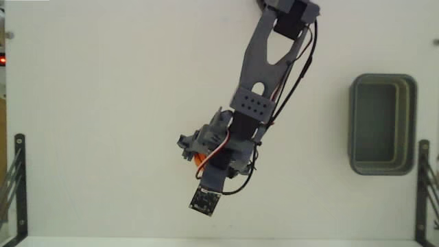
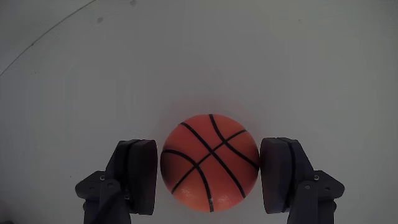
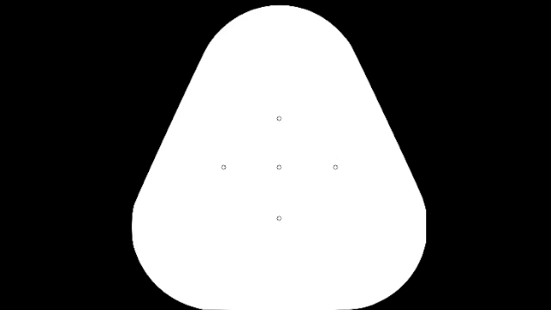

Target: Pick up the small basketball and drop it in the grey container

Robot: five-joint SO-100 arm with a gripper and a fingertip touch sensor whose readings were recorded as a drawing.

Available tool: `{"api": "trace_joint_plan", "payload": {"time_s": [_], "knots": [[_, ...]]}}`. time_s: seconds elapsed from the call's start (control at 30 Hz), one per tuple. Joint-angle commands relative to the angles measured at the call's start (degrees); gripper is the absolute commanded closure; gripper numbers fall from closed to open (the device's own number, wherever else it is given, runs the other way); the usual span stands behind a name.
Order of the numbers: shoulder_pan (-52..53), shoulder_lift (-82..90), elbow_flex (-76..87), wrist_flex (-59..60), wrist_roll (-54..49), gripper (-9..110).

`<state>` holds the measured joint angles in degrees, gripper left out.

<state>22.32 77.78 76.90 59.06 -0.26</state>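
Note:
The small basketball (image 2: 210, 163), orange with thin black seams, sits between my gripper's (image 2: 208, 177) two dark fingers in the wrist view. The left finger (image 2: 140, 174) and the right finger (image 2: 278, 174) are open, close beside it, and do not squeeze it. The ball lies on the white table, with a faint orange glow on the surface behind it. In the fixed view the arm hides the ball except for an orange sliver (image 1: 199, 160) under the gripper (image 1: 202, 156), left of centre. The grey container (image 1: 382, 123) stands empty at the far right, well away from the gripper.
The white table (image 1: 103, 103) runs across the whole fixed view. Black metal brackets stand at the lower left (image 1: 17, 185) and lower right (image 1: 424, 185) edges, the right one just below the container. My arm (image 1: 264, 75) reaches in from the top.

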Motion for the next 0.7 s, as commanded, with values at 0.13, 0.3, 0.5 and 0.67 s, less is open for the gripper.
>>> {"api": "trace_joint_plan", "payload": {"time_s": [0.13, 0.3, 0.5, 0.67], "knots": [[1.7, 1.7, -2.0, -0.1, 0.3, -9], [1.7, 1.7, -1.2, -0.9, 0.3, -9], [1.7, 1.7, -0.2, -1.8, 0.3, -9], [1.7, 1.8, 0.9, -2.9, 0.3, -9]]}}
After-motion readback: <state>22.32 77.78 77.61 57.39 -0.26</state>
